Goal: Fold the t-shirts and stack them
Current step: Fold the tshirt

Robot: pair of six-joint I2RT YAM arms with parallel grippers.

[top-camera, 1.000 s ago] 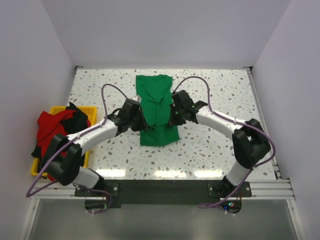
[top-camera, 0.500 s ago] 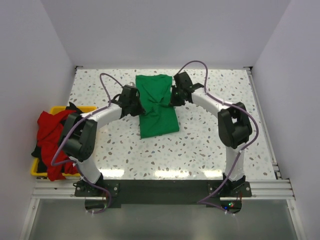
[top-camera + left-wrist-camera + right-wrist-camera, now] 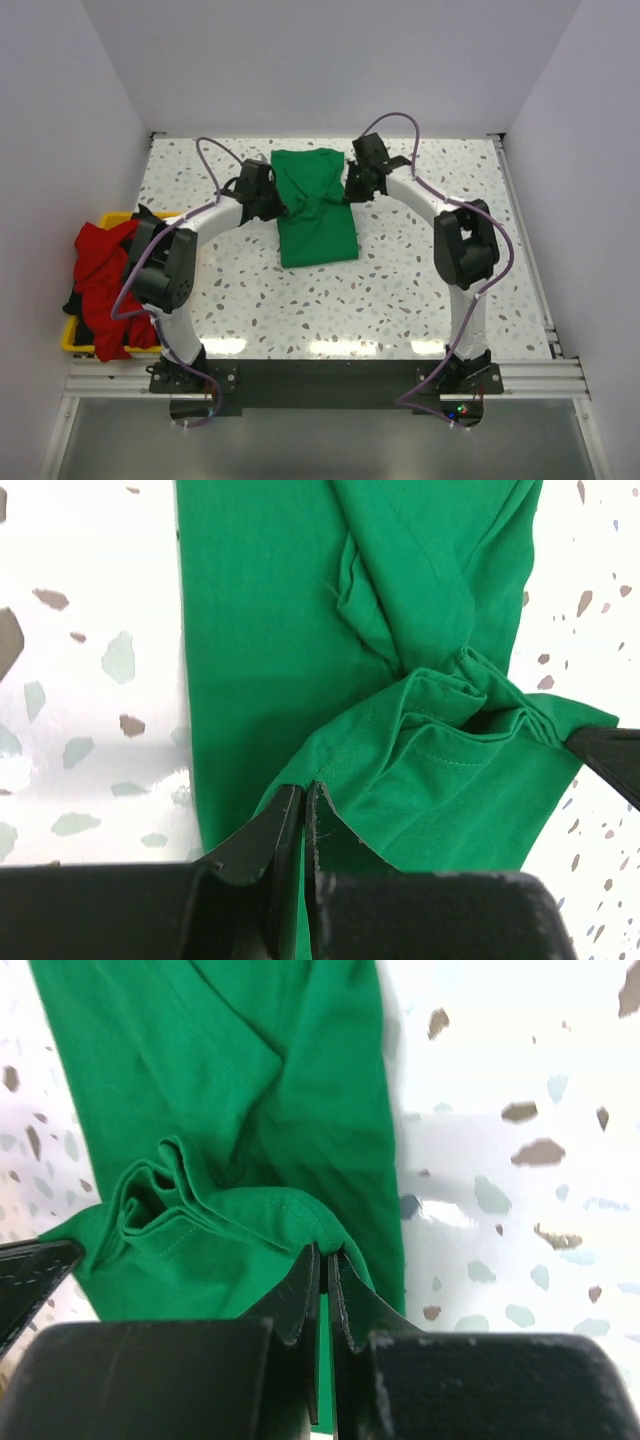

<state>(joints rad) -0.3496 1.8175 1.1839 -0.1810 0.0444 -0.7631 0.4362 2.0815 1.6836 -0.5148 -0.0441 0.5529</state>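
Your speckled terrazzo-pattern worktop (image 3: 420,280) carries the bright green cotton t-shirt (image 3: 316,220), folded into a long, soft rectangle lying towards the far side. Only the top view shows you the yellow plastic bin (image 3: 70,338) at the left edge, heaped with a crumpled red t-shirt (image 3: 100,265). Only the wrist views show the stitched hem and bunched pleats. There, your left hand (image 3: 303,792) and right hand (image 3: 322,1252) are each clenched on a green fabric edge.
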